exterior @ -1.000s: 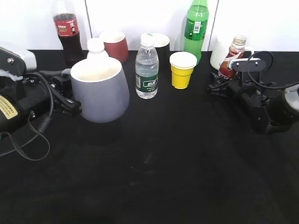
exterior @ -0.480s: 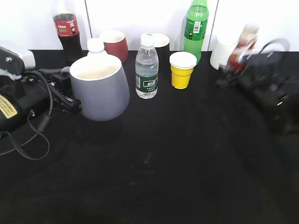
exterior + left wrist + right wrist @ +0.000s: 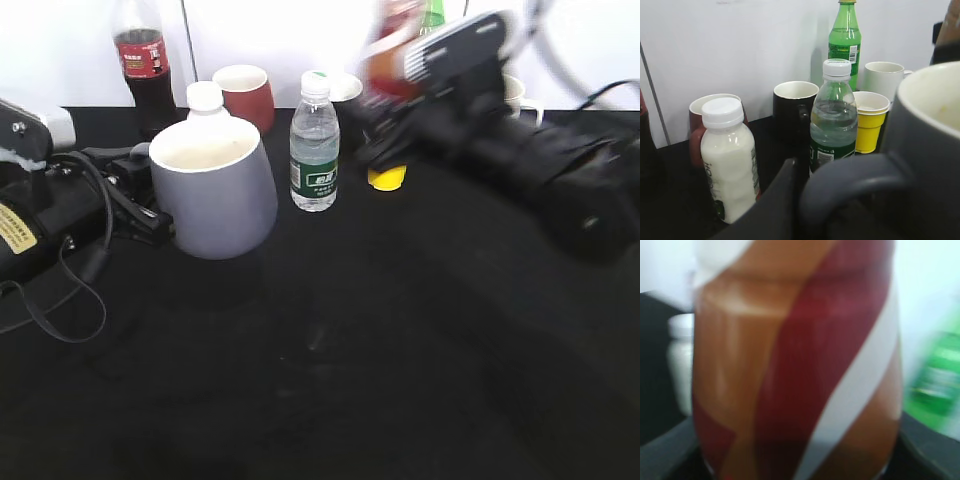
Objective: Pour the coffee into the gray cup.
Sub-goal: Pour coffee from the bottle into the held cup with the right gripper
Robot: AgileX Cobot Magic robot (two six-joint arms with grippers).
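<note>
While the right gripper pinches the blurred coffee, the left gripper clamps the gray cup handle.

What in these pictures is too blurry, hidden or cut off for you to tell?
- Coffee bottle, exterior view: motion blur smears it; the cap cannot be made out.
- Right gripper, right wrist view: the bottle fills the middle of the frame, so the fingers show only at the bottom.
- Yellow cup, exterior view: mostly hidden behind the right arm.
- Left gripper, left wrist view: only a dark edge shows by the gray cup's handle.
- Gray cup: cut off by the frame's right edge.
</note>
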